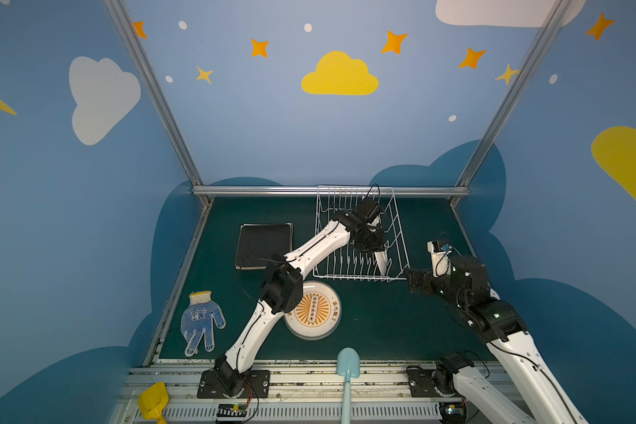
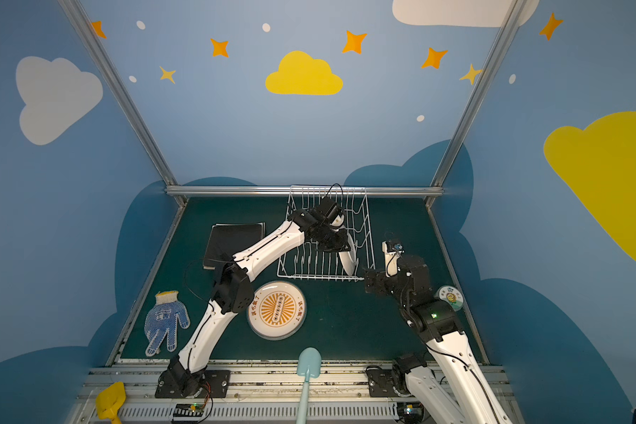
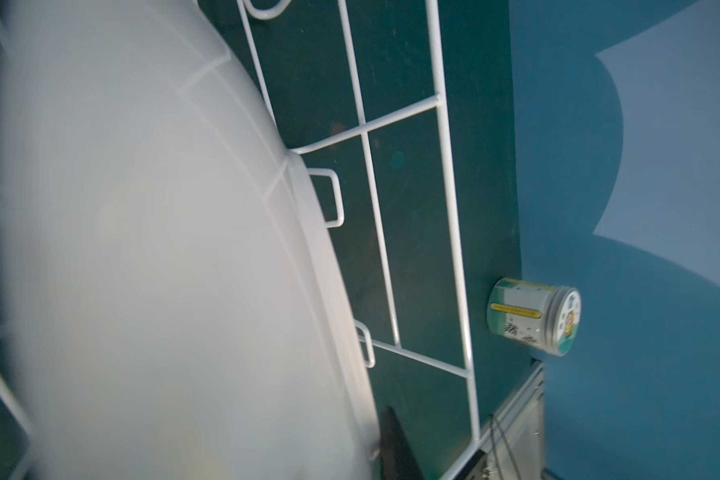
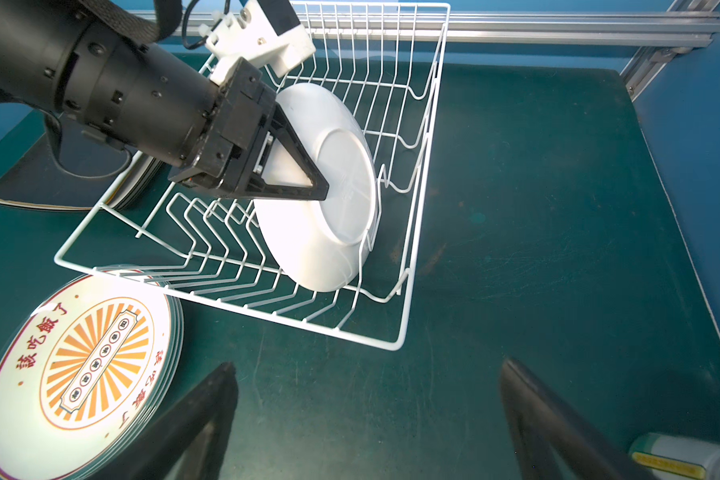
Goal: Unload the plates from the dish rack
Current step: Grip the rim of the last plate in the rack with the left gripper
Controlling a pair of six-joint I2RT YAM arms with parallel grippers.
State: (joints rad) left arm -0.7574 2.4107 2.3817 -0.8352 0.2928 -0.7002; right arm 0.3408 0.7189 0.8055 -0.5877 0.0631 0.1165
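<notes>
Plate [image 4: 329, 232], round and white, is seen leaning on edge among the tines at the right end of the dish rack [image 4: 395, 345], its rim pinched by the left gripper [image 4: 319, 189]. Printed round plates [image 1: 313, 310] are stacked in front of the rack, square plates [image 1: 263, 244] beside its left side. Right gripper [image 4: 371, 415] is held wide, empty, off its front right corner.

White wire dish rack [image 4: 391, 291] on green table [image 4: 558, 249]. One round white plate [image 4: 321, 241] stands on edge at its right end, underside showing; left hand [image 4: 323, 187] clamped on its rim. Stack of printed round plates [image 4: 80, 365] lies flat, near-left of rack. Black square plate [image 4: 38, 183] left of rack, partly hidden. Right hand [image 4: 368, 368] spread wide, empty. Jar [image 4: 674, 457] near right, cut off.
</notes>
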